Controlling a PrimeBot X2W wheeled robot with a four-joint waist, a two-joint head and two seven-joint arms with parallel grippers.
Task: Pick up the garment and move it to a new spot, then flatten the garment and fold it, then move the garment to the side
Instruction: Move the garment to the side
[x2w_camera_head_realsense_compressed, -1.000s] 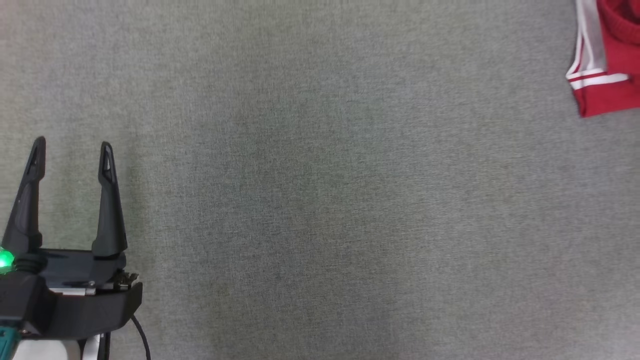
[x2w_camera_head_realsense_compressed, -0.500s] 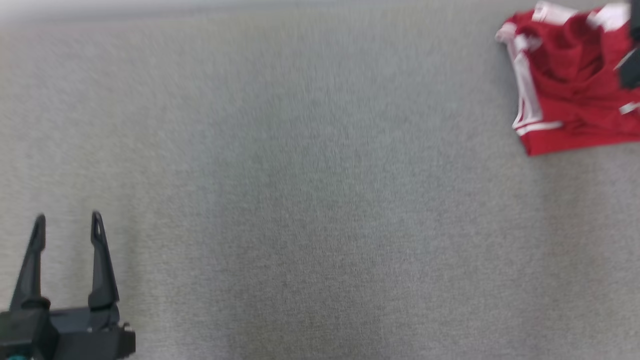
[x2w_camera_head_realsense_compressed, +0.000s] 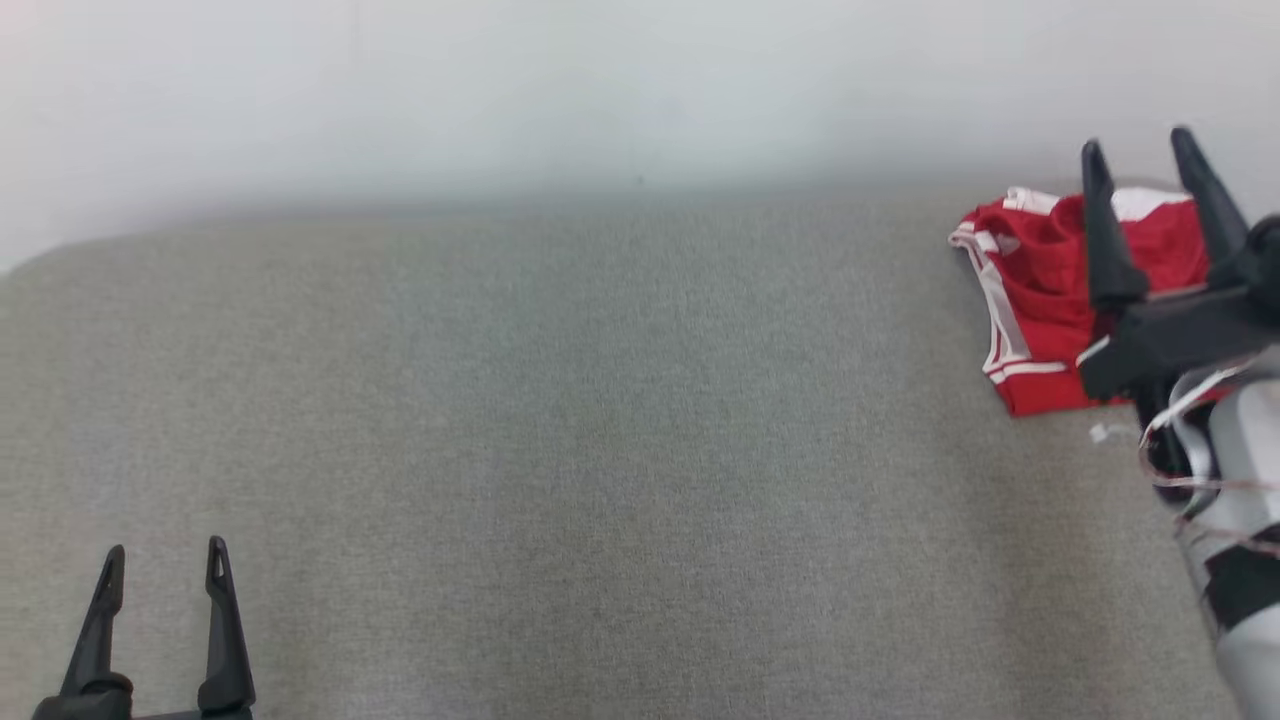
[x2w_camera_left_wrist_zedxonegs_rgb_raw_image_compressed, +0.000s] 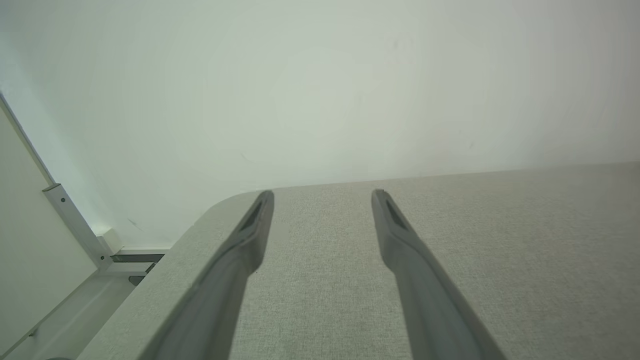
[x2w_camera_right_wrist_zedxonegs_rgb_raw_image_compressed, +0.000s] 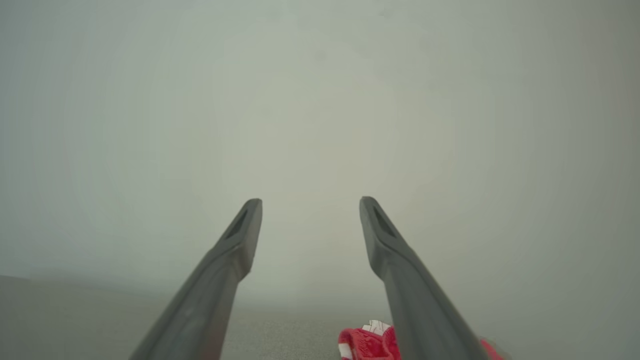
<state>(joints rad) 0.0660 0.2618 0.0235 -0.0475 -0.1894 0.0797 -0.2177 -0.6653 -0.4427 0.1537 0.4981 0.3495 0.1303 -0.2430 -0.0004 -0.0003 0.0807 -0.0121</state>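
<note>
— Looking down from the head, what shows?
— My left gripper spread at lower left over the grey table. My right gripper is spread too, in front of the red garment bunched at the table's far right.
— Left wrist?
— Fingers wide apart above the table's rounded corner.
— Right wrist?
— Fingers wide apart, with the garment at the bottom edge, partly behind one finger.
</note>
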